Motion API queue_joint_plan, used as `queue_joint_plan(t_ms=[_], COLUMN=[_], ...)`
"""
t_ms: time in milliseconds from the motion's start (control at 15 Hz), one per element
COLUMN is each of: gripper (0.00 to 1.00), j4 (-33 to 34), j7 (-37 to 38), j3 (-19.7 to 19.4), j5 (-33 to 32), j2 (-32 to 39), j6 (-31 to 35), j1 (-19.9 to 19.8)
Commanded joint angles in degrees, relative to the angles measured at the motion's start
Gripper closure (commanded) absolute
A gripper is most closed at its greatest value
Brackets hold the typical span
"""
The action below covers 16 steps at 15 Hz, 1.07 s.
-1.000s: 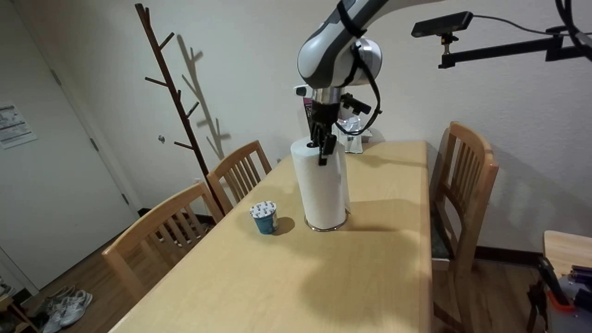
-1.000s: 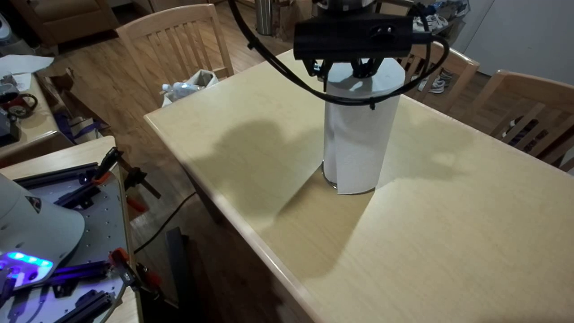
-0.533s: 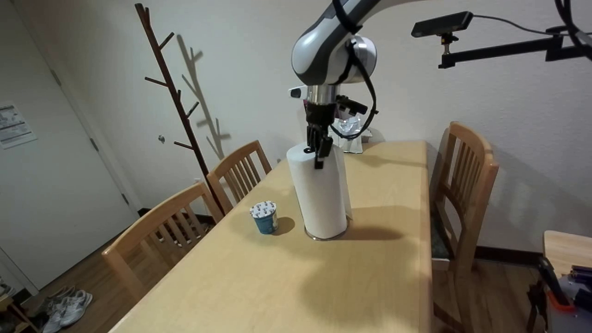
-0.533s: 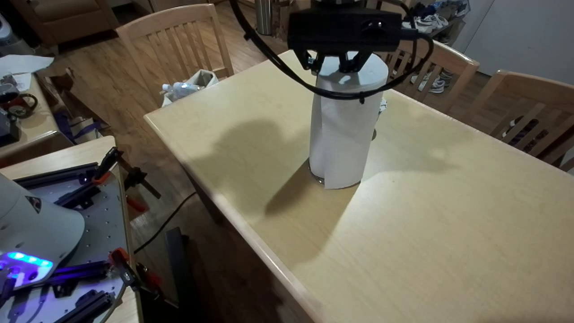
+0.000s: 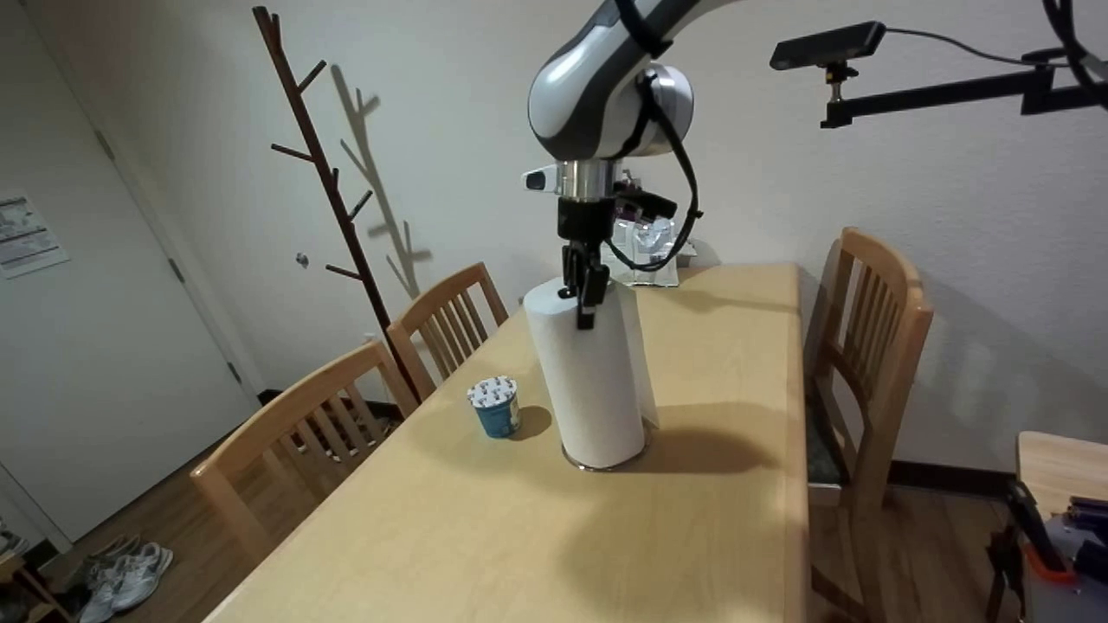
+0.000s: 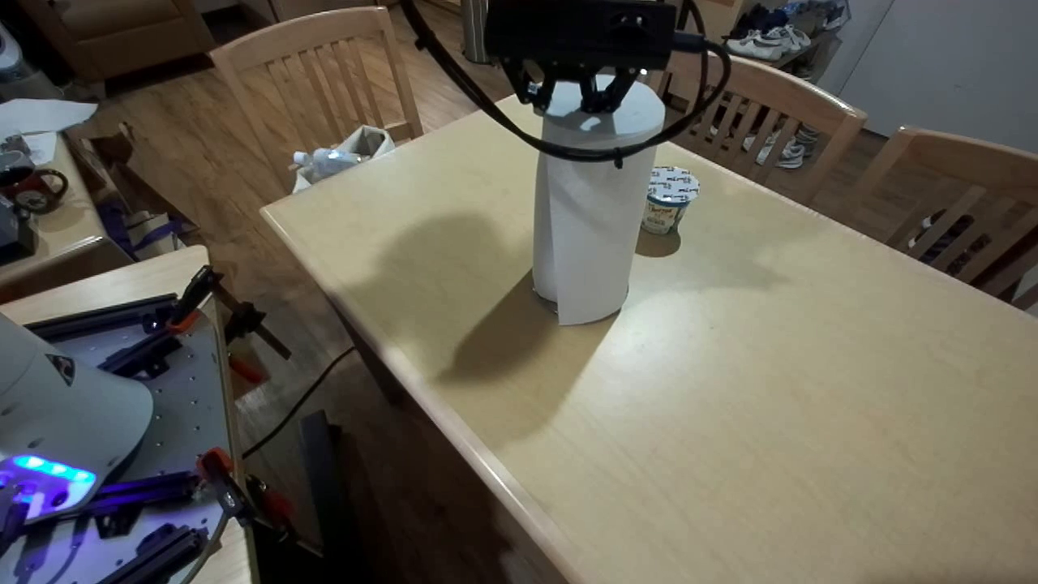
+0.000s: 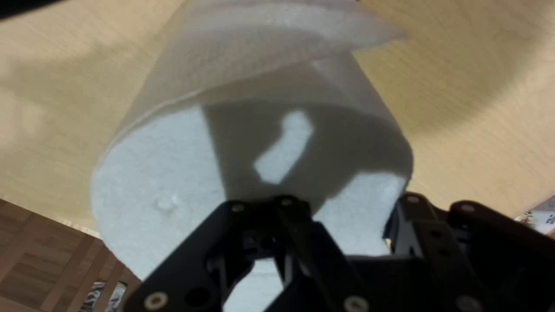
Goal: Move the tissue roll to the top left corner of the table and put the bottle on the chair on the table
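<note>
Two jobs are asked for, and I'd judge that shifting the paper roll [image 5: 589,389] is the one in hand. In an exterior view the gripper [image 5: 577,307] pinches its top edge above the table [image 5: 692,554]; whether the roll rests on the wood or hangs just over it, I can't tell. Near it sits a blue tub [image 5: 496,417], easily knocked. Wooden chairs [image 5: 290,417] line the far side, with a coat stand [image 5: 331,190] behind.

In an exterior view that takes in the robot's base [image 6: 65,405], the bottle [image 6: 328,162] lies at a pale bag [image 6: 377,144] by the chair [image 6: 308,36], so that job looks undone. Next calls for carrying the roll to its corner (which one counts as top left I can't say), standing it flat, then letting go. A mug [image 6: 32,193] stands off on a side table.

From the wrist view, one finger [image 7: 299,225] goes down at the roll's middle, its mate along the outside, gripping the paper's thickness. A loose sheet [image 7: 260,47] sticks out and might drag.
</note>
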Motion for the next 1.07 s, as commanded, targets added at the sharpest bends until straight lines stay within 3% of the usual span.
queue_joint_plan(t_ms=[0,467,1000], gripper=[0.87,0.87,0.87], j4=[-1.1,5.6,14.9], j7=[0.0,-1.9,-7.5], j3=[3.3,9.5,12.6], j5=[0.9,-0.9,-3.8], j2=[0.1,6.5,13.6], j6=[0.3,-0.9,-2.1], j1=[2.7,9.0,10.4])
